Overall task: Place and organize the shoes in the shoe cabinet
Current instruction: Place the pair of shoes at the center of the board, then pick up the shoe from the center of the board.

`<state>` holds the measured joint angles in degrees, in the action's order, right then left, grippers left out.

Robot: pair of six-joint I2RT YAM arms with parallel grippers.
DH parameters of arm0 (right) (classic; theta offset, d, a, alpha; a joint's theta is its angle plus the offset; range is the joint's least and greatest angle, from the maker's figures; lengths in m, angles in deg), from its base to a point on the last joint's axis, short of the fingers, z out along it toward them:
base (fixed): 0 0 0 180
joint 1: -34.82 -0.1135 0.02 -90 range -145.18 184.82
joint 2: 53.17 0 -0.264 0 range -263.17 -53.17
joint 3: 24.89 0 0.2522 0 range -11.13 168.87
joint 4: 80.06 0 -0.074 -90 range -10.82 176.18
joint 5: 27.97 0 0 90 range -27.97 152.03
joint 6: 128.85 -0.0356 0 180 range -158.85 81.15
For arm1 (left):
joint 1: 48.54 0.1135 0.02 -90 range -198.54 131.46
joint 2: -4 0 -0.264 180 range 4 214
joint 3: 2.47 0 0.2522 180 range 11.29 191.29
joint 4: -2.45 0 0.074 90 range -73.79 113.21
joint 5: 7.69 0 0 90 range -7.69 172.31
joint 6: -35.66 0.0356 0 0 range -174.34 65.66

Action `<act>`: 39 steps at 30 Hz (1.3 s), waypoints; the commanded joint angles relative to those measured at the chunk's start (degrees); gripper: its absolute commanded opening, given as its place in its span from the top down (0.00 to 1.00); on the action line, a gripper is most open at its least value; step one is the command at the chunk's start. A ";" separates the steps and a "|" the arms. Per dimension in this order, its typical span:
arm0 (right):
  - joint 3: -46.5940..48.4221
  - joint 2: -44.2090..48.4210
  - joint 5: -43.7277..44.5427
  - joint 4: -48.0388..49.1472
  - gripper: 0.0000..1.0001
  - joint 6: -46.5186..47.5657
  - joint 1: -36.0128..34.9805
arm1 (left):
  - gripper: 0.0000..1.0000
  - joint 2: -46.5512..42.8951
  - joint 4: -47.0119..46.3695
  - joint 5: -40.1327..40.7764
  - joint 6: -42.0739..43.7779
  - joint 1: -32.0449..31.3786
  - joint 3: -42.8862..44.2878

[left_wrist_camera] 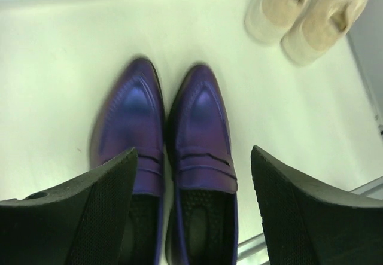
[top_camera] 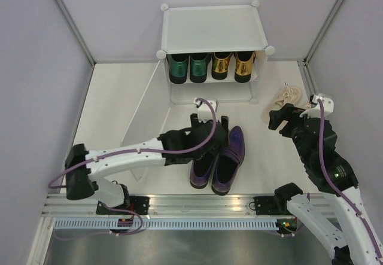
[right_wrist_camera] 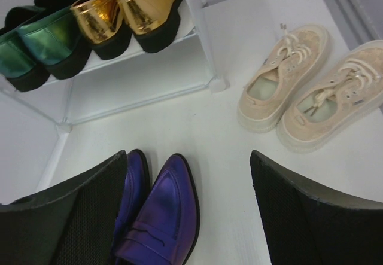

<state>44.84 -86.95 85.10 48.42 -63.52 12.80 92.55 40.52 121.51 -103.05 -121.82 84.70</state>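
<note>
Between the fingers of my left gripper (left_wrist_camera: 192, 157), just beneath them, lie the dark purple pointed shoes (left_wrist_camera: 200, 127), side by side and touching, toes pointing away from me. My left jaws stand wide apart with the pair in the gap, and they have hold of nothing. Ahead of my left gripper's right finger, well apart from it, sit the beige lace-up sneakers (left_wrist_camera: 299, 8).

My right gripper (right_wrist_camera: 188, 157) hangs over the white table (right_wrist_camera: 215, 133), jaws spread wide and gripping nothing. The sneakers lie ahead of its right finger, side by side on the table, laces up. The purple pair shows under its left finger, partly hidden by it. Ahead and to the left of these jaws stands the shoe cabinet (right_wrist_camera: 194, 37). On its raised shelf the glossy dark green loafers (right_wrist_camera: 36, 43) stand on the left and the shiny metallic gold loafers (right_wrist_camera: 131, 8) just beside them, heels toward me. The frosted door panel (top_camera: 140, 115) is swung open beside my left arm.
</note>
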 commanded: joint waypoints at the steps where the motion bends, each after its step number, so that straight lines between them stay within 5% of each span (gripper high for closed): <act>1: -1.38 0.21 -8.98 -0.65 0.15 0.32 -0.04 | 0.20 -12.07 -1.81 2.46 16.57 2.95 1.12; 6: -6.73 -3.82 -36.62 4.26 0.27 1.55 -0.04 | 0.20 -23.22 -6.11 5.53 36.97 4.19 3.15; 10: -9.47 -9.72 -47.32 8.57 0.28 1.20 -1.44 | 0.19 -30.27 -9.81 6.33 46.15 9.62 -0.27; 16: -9.03 -13.48 -34.44 11.83 0.27 3.39 -14.88 | 0.09 -38.79 -9.99 3.61 47.30 21.22 -7.39; 23: -8.95 -26.06 -19.57 16.48 0.23 6.38 -31.49 | 0.11 -40.74 -12.89 -1.23 54.24 24.58 -12.14; 31: -5.87 -38.18 -13.49 19.39 0.23 12.27 -32.82 | 0.11 -43.90 -13.68 -2.99 56.80 24.67 -14.17; 39: -4.64 -45.22 -8.67 20.96 0.35 15.35 -34.23 | 0.11 -50.32 -17.71 -3.16 56.35 24.67 -21.63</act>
<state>37.82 -130.69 71.70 66.15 -50.27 -20.97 43.31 27.36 119.24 -48.78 -97.41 65.51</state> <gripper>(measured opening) 0.679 0.894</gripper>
